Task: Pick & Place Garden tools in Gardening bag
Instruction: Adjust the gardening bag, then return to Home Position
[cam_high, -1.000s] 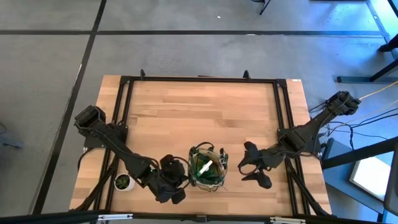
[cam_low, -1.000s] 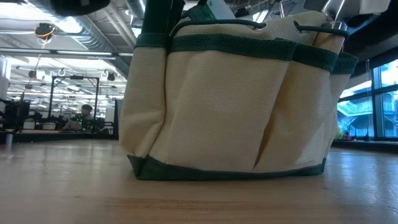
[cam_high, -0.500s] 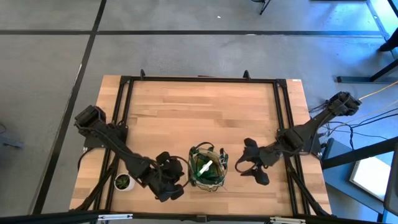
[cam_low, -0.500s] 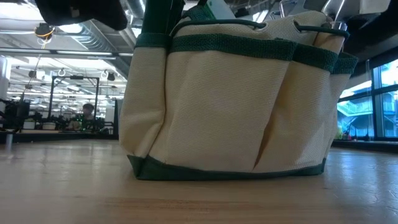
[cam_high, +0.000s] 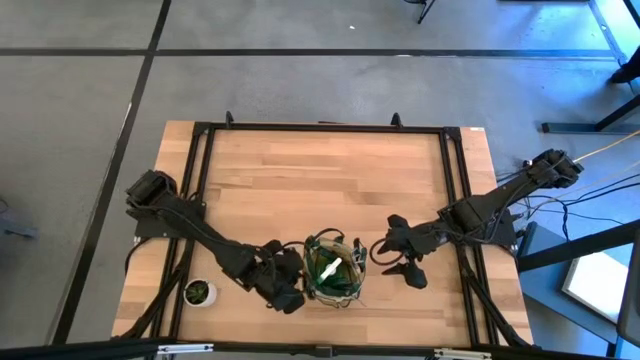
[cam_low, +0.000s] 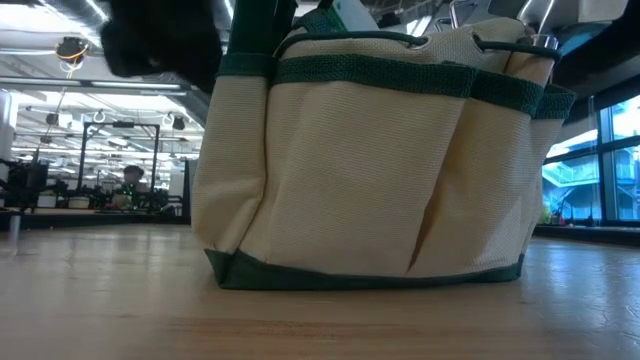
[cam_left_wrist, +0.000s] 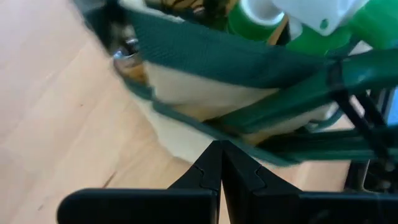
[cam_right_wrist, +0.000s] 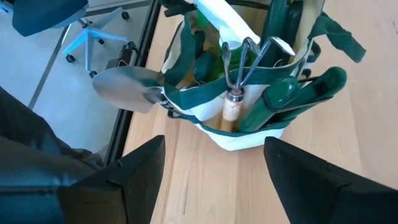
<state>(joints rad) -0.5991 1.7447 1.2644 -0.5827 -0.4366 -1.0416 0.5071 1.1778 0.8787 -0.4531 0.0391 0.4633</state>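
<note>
The gardening bag (cam_high: 333, 272), khaki with green trim, stands on its base near the table's front edge. Garden tools stick up out of it: a green spray bottle (cam_right_wrist: 231, 26) with a white trigger, a fork (cam_right_wrist: 239, 62) in an outer pocket, a trowel blade (cam_right_wrist: 124, 87) and green handles (cam_right_wrist: 280, 93). My left gripper (cam_high: 288, 291) is shut and points down at a slant at the bag's left side (cam_left_wrist: 186, 93). My right gripper (cam_high: 385, 257) hangs open just right of the bag, holding nothing; its fingers (cam_right_wrist: 138, 168) frame the bag from a distance. My left gripper's shut fingertips (cam_left_wrist: 219, 149) stand right at the bag's lower wall and green handle strap (cam_left_wrist: 273, 109), coming at a slant from above on the table's left. Whether they touch the cloth I cannot tell.
A small potted plant (cam_high: 199, 292) stands at the front left, close in front of my left arm. The black frame rails (cam_high: 200, 180) run along the table's sides. Bare wooden tabletop (cam_high: 320, 180) lies beyond the bag toward the far edge.
My left gripper has sunk and moved a little away from the table's front edge, beside the bag's left side, tipping further downward, still shut. My right gripper has swung a little toward the bag and stays open. The bag has kept its place.
</note>
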